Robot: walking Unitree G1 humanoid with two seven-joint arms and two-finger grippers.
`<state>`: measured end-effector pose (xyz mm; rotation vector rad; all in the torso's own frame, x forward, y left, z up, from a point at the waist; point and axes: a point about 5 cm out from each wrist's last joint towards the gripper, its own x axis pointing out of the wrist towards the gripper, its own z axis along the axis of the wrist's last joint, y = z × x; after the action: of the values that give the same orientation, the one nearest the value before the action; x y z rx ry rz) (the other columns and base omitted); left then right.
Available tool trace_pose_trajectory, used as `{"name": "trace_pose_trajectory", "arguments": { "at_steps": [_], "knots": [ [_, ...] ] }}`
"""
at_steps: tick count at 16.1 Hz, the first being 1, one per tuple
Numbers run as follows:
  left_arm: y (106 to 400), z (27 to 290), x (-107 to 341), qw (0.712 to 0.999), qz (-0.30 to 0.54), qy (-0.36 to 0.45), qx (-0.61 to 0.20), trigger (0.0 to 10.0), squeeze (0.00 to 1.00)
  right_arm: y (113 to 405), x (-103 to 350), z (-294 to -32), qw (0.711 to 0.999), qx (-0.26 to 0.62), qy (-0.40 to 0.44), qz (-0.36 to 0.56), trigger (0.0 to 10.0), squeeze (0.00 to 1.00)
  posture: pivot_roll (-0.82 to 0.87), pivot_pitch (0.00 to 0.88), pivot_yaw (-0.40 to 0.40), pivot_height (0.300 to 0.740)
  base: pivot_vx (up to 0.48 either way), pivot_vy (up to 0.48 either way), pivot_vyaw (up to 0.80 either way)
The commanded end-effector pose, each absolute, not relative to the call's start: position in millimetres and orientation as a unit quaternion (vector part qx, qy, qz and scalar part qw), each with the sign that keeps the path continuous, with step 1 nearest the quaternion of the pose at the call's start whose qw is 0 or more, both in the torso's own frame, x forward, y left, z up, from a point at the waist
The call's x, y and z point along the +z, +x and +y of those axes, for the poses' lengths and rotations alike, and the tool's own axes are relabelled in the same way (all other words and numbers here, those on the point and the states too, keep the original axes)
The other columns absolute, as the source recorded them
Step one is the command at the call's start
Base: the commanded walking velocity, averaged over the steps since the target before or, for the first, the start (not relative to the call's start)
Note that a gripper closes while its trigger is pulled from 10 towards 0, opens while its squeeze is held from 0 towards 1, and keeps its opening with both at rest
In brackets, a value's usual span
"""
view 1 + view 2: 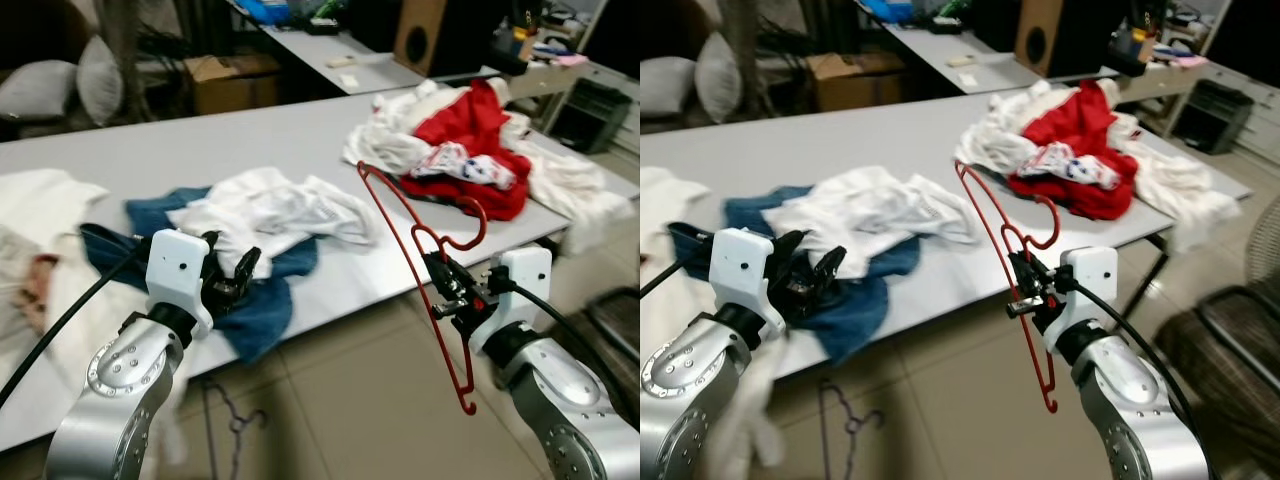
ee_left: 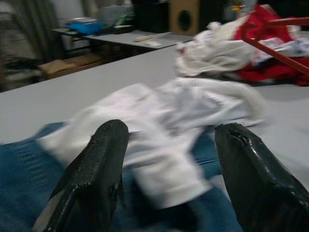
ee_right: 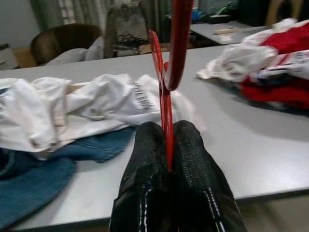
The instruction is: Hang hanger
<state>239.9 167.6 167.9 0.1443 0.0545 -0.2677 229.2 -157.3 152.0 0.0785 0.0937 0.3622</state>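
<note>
**Fingers clenched on the red hanger, no rail in sight**

Fingers of my right gripper (image 1: 448, 290) are pressed together on the thin wire of the red hanger (image 1: 420, 270), and my right wrist view shows the wire running straight up out of the seam between the two black pads. I hold it by one side of the frame near the neck, so its long axis runs steeply: one shoulder end points up and back over the counter (image 1: 200, 150), the other hangs down past my wrist toward the floor, off the near edge. The hook (image 1: 470, 232) curls just above my fingers, opening toward the heap of red and white clothes (image 1: 470, 140) on my right.

My left gripper (image 1: 225, 275) hovers released, fingers spread, just above the white garment (image 1: 270, 210) lying on the blue jeans (image 1: 255, 300) at the counter's near edge. It is well apart from the hanger and carries nothing.

I judge the right arm alone will do the hanging, since the hook already sits on its side. I can make out no rail or rod; I would likely have to turn to find one, then tip the frame until the hook points upward. A dark wire hanger (image 1: 228, 415) lies on the floor below.
</note>
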Motion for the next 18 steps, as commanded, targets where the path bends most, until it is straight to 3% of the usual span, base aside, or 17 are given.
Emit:
{"name": "trace_pose_trajectory", "arguments": {
  "at_steps": [1, 4, 5, 6, 11, 14, 15, 16, 18],
  "knots": [
    [242.7, 171.2, 164.7, 0.989, 0.039, 0.077, -0.119, 10.0, 0.0, 232.0, 154.8, -158.2, 0.982, 0.183, 0.037, 0.039, 10.0, 0.0, -0.02, 0.0, -0.056, 0.74, 0.0, 0.0, 0.0],
    [249.5, 168.2, 160.1, 0.987, 0.046, 0.079, -0.135, 10.0, 0.0, 236.5, 154.8, -175.4, 0.984, 0.171, 0.014, 0.049, 10.0, 0.0, -0.04, 0.0, -0.053, 0.74, 0.0, 0.0, 0.0],
    [254.8, 165.6, 158.7, 0.985, 0.047, 0.068, -0.151, 10.0, 0.9, 237.9, 154.3, -182.1, 0.984, 0.167, 0.001, 0.055, 10.0, 0.0, -0.04, 0.0, -0.05, 0.74, 0.0, 0.0, 0.0],
    [261.2, 162.6, 158.8, 0.983, 0.048, 0.06, -0.165, 10.0, 1.0, 238.9, 154.7, -187.5, 0.985, 0.164, -0.004, 0.058, 10.0, 0.0, -0.06, 0.0, -0.045, 0.74, 0.0, 0.0, 0.0],
    [301.5, 146.9, 163.5, 0.974, 0.05, 0.092, -0.202, 10.0, 1.0, 236.5, 156.3, -210.0, 0.984, 0.155, -0.025, 0.078, 10.0, 0.0, -0.1, 0.0, -0.033, 0.74, 0.0, 0.0, 0.0],
    [323.6, 153.6, 163.9, 0.981, 0.065, 0.121, -0.138, 10.0, 0.96, 227.4, 154.7, -220.1, 0.982, 0.162, -0.026, 0.099, 10.0, 0.0, -0.13, 0.0, -0.015, 0.74, 0.0, 0.0, 0.0],
    [324.3, 156.5, 165.2, 0.982, 0.062, 0.12, -0.128, 10.0, 0.43, 224.8, 154.3, -221.4, 0.981, 0.165, -0.026, 0.101, 10.0, 0.0, -0.13, 0.0, -0.013, 0.74, 0.0, 0.0, 0.0],
    [323.1, 161.3, 165.9, 0.984, 0.064, 0.12, -0.114, 10.0, 0.0, 221.6, 153.3, -222.3, 0.98, 0.168, -0.025, 0.104, 10.0, 0.0, -0.13, 0.0, -0.013, 0.74, 0.0, 0.0, 0.0],
    [324.5, 172.9, 159.9, 0.983, 0.092, 0.141, -0.07, 10.0, 0.0, 219.1, 150.5, -222.4, 0.978, 0.173, -0.028, 0.115, 10.0, 0.0, -0.13, 0.0, -0.016, 0.74, 0.0, 0.0, 0.0]
  ]
}}
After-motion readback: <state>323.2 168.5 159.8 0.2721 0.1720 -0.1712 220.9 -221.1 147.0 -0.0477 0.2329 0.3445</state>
